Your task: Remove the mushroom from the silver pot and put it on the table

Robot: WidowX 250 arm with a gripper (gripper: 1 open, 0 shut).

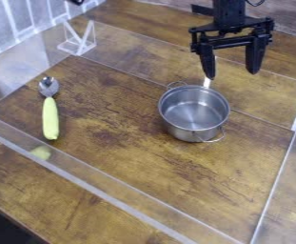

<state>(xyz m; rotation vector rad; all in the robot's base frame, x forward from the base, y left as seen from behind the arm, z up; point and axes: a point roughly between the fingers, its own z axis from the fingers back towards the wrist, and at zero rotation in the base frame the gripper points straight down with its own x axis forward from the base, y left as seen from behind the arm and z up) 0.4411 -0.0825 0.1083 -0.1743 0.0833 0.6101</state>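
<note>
Camera view records a brown wood-grain counter (106, 172), its surface scuffed and worn, as the largest item present. Clear acrylic panels (125, 202) edge the work area, one running diagonally across the near left side and another standing along the right. The robot arm (230, 10), black, enters at the top right of the view.

The hand (231, 65), also black, is open, its two fingers well apart and pointing down, with nothing gripped between them. It is positioned beyond the silver pot (195, 112) and is not in contact with it.

The pot sits upright on the counter, right of the middle of the view. Its finish is shiny, its rim rolled, and a thin wire handle projects at each of two opposite sides. The interior shows bare metal.

A spoon (49, 110) lies toward the left side of the counter, well apart from the pot, its metal bowl directed away from the camera and its yellow-green handle toward it. A white strip (208, 72) is visible between the pot and the hand. Smallest is a pale greenish patch (41, 152) near the left panel, too indistinct to identify.
</note>
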